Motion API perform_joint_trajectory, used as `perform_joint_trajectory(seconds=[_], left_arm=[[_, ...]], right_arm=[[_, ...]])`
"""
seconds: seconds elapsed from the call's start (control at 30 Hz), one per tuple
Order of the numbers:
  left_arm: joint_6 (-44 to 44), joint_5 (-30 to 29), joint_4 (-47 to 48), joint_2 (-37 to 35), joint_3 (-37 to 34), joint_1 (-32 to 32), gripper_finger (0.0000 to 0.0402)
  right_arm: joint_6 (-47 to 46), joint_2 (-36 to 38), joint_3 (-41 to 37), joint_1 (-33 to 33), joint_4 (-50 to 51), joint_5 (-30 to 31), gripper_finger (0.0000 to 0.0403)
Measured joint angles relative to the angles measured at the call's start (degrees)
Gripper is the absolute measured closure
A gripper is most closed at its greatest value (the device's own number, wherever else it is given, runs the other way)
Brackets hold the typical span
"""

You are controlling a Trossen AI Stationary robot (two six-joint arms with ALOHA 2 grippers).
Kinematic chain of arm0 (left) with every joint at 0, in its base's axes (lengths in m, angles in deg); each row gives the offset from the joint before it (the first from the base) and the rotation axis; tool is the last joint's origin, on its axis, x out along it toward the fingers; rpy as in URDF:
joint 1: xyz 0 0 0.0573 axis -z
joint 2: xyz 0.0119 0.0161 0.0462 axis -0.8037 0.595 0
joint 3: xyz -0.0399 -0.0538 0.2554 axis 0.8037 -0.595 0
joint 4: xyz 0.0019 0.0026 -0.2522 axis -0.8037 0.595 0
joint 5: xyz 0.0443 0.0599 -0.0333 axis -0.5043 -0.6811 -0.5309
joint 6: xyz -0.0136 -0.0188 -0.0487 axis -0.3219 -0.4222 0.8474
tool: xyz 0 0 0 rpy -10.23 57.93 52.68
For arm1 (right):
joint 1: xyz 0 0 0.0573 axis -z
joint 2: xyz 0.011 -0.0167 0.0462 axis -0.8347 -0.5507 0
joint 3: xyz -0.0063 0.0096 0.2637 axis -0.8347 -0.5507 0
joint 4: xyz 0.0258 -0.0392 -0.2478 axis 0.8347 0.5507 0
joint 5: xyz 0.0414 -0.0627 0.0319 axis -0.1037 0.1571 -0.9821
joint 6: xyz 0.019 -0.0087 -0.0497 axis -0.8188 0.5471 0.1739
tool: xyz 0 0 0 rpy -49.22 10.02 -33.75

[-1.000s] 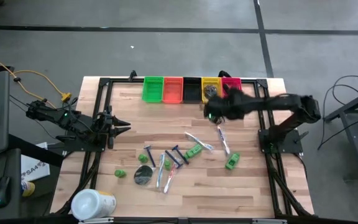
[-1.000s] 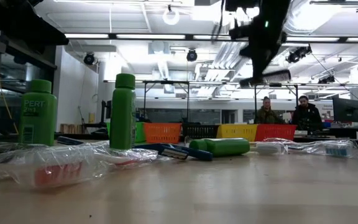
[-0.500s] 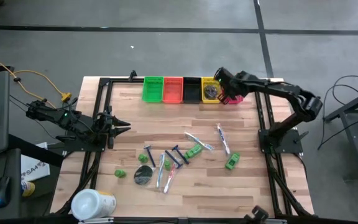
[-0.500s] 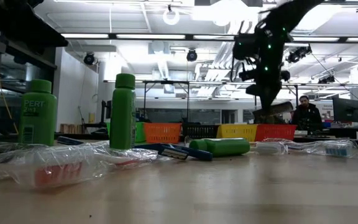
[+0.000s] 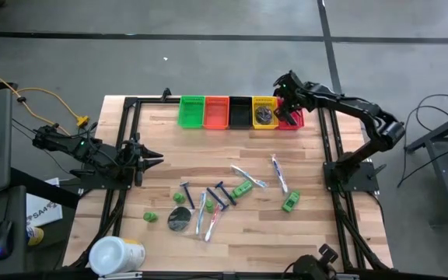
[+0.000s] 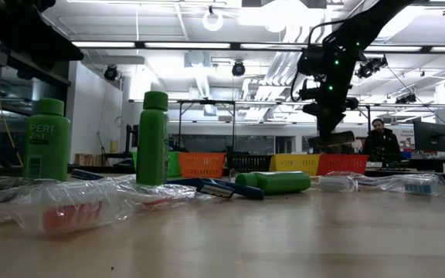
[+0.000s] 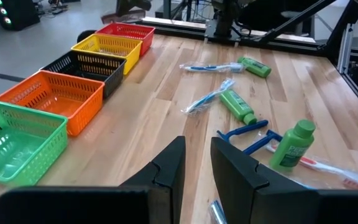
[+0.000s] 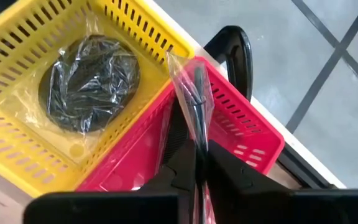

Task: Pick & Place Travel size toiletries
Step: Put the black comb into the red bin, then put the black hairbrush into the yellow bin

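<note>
Right gripper (image 8: 194, 163) moved over red bin (image 8: 244, 134), pinching wrapped black comb (image 8: 194, 99); placing step, release next.

"PERT" on the left green bottle (image 6: 48, 139), low view.

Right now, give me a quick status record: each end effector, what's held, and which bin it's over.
right end effector: shut on wrapped black comb, above red bin
yellow bin: holds wrapped dark disc
left end effector: empty, fingers slightly apart, waiting at the table's left edge
table: green bottles, razors, toothbrushes not yet sorted
</note>
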Motion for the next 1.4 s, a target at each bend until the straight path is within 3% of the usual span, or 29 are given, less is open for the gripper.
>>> perform_joint_trajectory(seconds=[0.37, 0.57, 0.77, 1.13, 1.4], left_arm=[[1.2, 0.0, 0.1, 0.0, 0.0, 0.0, 0.0325], [4.0, -0.1, 0.1, 0.0, 0.0, 0.0, 0.0325], [7.4, -0.2, -0.7, 0.4, 0.5, 0.0, 0.0325], [8.0, -0.3, -0.3, 11.7, 4.7, 0.0, 0.0325], [6.4, 6.8, 2.5, 22.4, 8.5, 0.0, 0.0325]], right_arm=[[-0.9, -0.1, -0.4, 0.0, 1.2, 3.8, 0.0335], [-3.0, 2.0, -0.4, -0.2, 1.6, -1.4, 0.0330], [-7.0, 6.0, -0.4, -0.4, 3.7, -1.1, 0.0325], [-10.6, 18.2, -0.4, -6.7, 11.5, -3.3, 0.0236], [-14.9, 24.1, -0.4, -15.7, 17.8, -3.0, 0.0204]])
